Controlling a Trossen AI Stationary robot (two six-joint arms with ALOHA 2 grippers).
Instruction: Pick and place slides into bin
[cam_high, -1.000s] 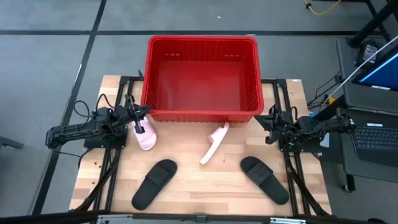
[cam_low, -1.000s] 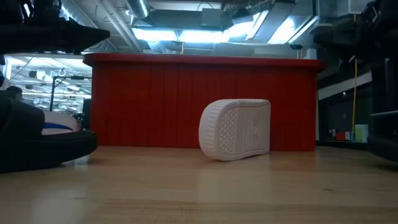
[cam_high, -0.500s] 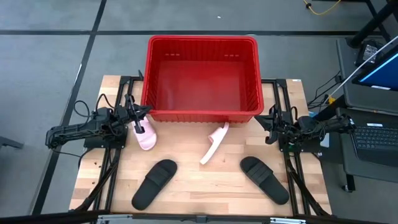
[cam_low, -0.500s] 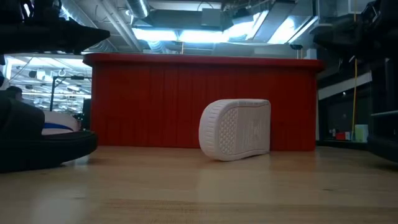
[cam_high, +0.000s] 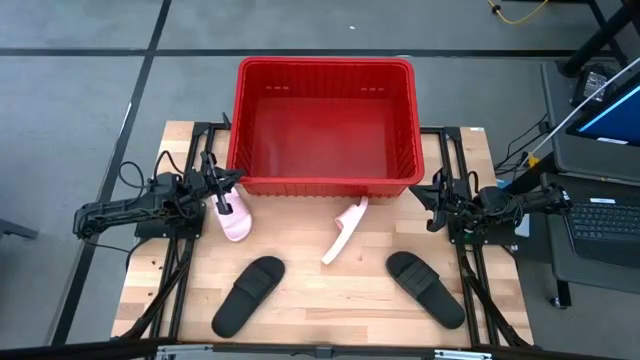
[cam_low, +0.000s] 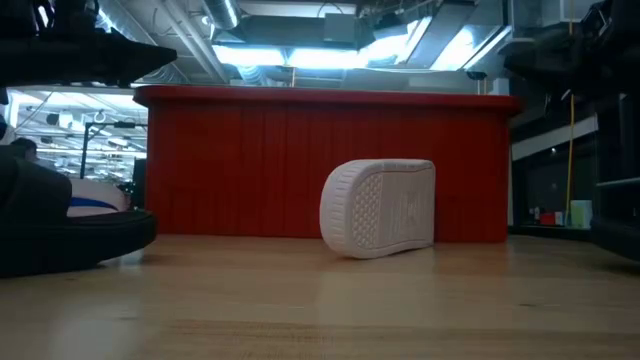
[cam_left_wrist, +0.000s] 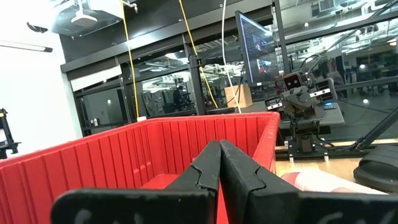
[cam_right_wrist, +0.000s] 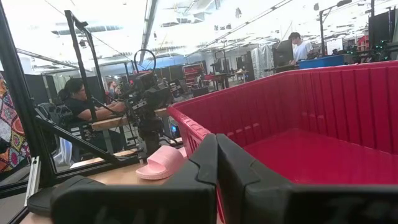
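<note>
The red bin stands at the table's far middle. One pink slide lies flat on its sole near the bin's near left corner. A second pink slide stands on its long side edge, sole toward the near edge. Two black slides lie flat on their soles near the front. My left gripper is shut at the bin's left, above the flat pink slide. My right gripper is shut at the bin's right. Both are raised and hold nothing.
Bare wood lies between the slides. Black arm frames run along the table's left and right edges. A desk with a keyboard stands beyond the right edge. In the right wrist view, people sit and stand in the room beyond the table.
</note>
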